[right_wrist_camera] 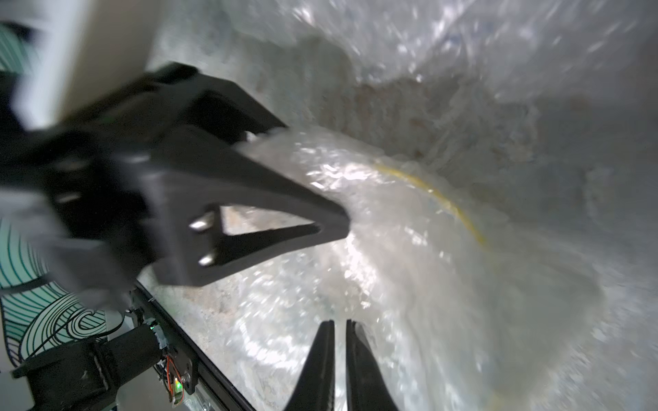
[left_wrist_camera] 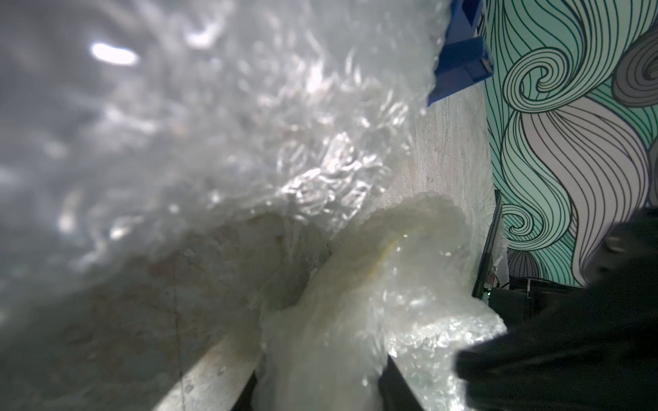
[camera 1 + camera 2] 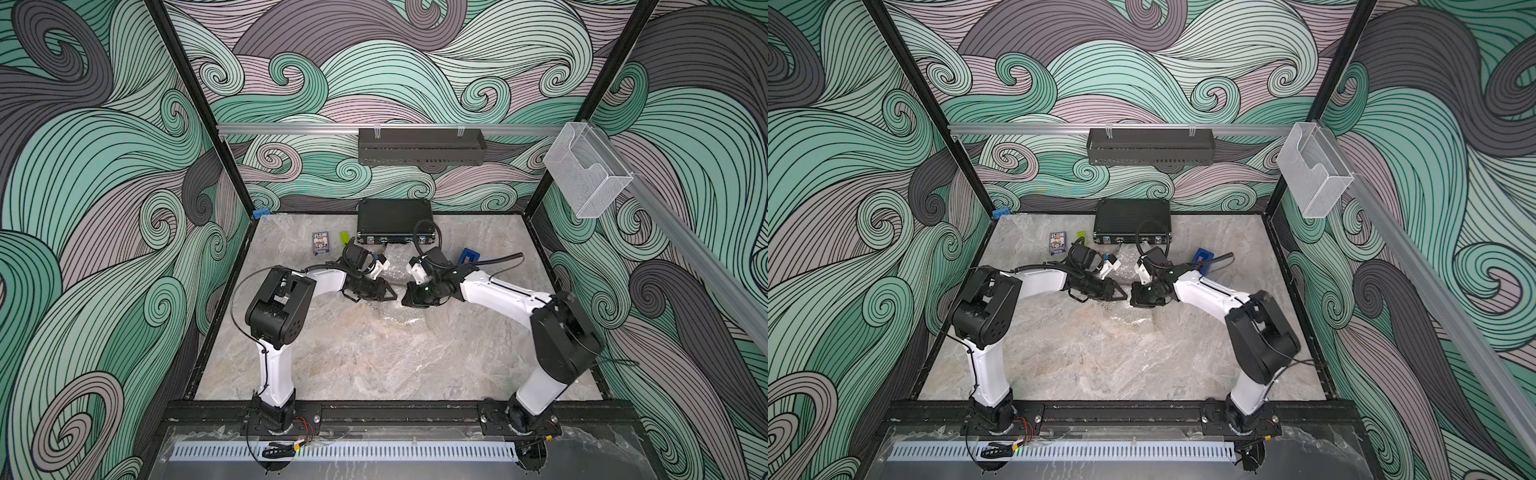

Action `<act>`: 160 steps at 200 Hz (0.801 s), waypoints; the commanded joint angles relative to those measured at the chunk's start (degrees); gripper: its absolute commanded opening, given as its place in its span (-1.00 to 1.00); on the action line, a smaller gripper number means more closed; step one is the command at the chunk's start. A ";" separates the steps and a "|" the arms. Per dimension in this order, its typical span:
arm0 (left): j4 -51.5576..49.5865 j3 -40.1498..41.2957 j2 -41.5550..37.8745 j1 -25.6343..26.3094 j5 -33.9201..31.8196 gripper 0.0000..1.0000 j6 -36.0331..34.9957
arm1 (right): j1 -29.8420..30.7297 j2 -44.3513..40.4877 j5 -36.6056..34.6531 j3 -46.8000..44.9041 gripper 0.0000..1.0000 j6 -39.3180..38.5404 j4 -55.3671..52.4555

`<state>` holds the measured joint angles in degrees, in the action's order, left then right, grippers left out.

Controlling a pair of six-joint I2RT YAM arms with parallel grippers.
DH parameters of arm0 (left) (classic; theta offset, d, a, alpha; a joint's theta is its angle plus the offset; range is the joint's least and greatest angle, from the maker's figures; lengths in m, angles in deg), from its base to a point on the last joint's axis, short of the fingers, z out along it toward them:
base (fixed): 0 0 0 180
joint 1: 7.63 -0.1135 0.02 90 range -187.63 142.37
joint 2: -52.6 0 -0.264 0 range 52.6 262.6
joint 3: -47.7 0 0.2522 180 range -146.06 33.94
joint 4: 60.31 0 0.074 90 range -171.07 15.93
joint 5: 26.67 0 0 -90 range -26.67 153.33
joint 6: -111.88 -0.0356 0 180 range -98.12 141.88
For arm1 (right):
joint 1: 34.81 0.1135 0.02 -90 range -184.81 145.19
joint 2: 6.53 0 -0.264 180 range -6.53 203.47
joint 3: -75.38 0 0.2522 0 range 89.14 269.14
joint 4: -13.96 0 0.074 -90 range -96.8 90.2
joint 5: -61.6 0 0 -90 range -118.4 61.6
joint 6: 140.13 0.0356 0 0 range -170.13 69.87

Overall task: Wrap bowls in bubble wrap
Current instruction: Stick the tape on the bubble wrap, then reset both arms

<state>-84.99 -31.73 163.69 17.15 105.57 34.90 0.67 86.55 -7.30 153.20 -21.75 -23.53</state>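
Clear bubble wrap (image 3: 400,319) lies crumpled at mid-table, where both arms meet in both top views. In the left wrist view a loose sheet (image 2: 249,142) hangs close to the lens. A wrapped bundle (image 2: 356,302) fills the gap between my left gripper's (image 2: 320,386) dark fingers. One bowl shows only as a thin yellow rim (image 1: 445,203) through the wrap. My left gripper (image 3: 392,296) is opening around this bundle. My right gripper (image 1: 340,324) faces it just beside the wrap, its jaws a narrow slit apart with nothing clearly pinched.
At the back stands a black case (image 3: 395,226). A card box (image 3: 320,244) and a small green item (image 3: 344,237) lie to its left. A blue box (image 3: 468,256) sits behind the right arm. A black shelf (image 3: 419,146) and a clear holder (image 3: 586,170) hang on the walls.
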 commanded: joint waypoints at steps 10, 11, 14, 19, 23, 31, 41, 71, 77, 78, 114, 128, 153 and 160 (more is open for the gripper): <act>-2.09 1.86 -7.09 -0.41 -3.68 0.19 0.54 | -0.36 -8.02 -5.60 -3.00 -0.44 -2.57 -0.74; -2.09 1.95 -7.19 -0.42 -3.71 0.20 0.57 | -0.43 -8.23 -5.71 -3.03 -0.44 -2.60 -0.73; -2.11 2.17 -7.91 -0.43 -4.00 0.24 0.65 | -0.55 -8.64 -5.86 -3.39 -0.43 -2.71 -0.71; -2.24 2.48 -9.02 -0.49 -4.39 0.31 0.84 | -0.79 -9.53 -5.98 -3.87 -0.41 -2.85 -0.68; -2.48 2.64 -9.75 -0.59 -5.02 0.35 0.93 | -0.97 -10.04 -5.97 -4.26 -0.40 -2.89 -0.71; -3.27 2.95 -11.32 -0.67 -6.09 0.40 1.12 | -1.38 -10.99 -5.92 -4.88 -0.38 -2.81 -0.73; -3.90 3.59 -13.51 -0.91 -8.02 0.44 1.44 | -1.85 -12.16 -5.56 -5.77 -0.37 -2.68 -0.61; -3.15 9.06 -24.85 -1.98 -19.73 0.47 6.25 | -2.87 -18.61 -7.22 -8.78 -0.26 -3.46 -0.35; -3.16 10.72 -28.48 -2.09 -23.86 0.48 7.33 | -3.10 -20.50 -8.52 -9.66 -0.20 -4.00 -0.34; -3.11 10.99 -28.83 -2.10 -24.57 0.48 7.53 | -3.16 -20.80 -8.83 -9.78 -0.20 -4.11 -0.30; -7.08 18.18 -55.25 -2.10 -52.92 0.49 10.41 | -5.74 -35.29 -29.23 -16.11 0.64 -5.72 -0.86; -6.76 22.52 -64.82 -2.11 -63.98 0.51 10.81 | -6.88 -41.22 -38.16 -20.87 0.89 -7.00 1.82; 6.34 35.81 -77.63 -2.09 -74.94 0.74 3.57 | -10.05 -48.90 -49.23 -30.84 0.98 -12.72 11.45; 8.40 38.28 -79.56 -2.09 -77.16 0.82 2.20 | -10.87 -50.20 -51.18 -33.30 0.98 -14.20 13.74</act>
<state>-83.46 -3.01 88.98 15.31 46.77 42.02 -8.01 39.08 -42.99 127.27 -30.14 -17.45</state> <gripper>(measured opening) 0.862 0.989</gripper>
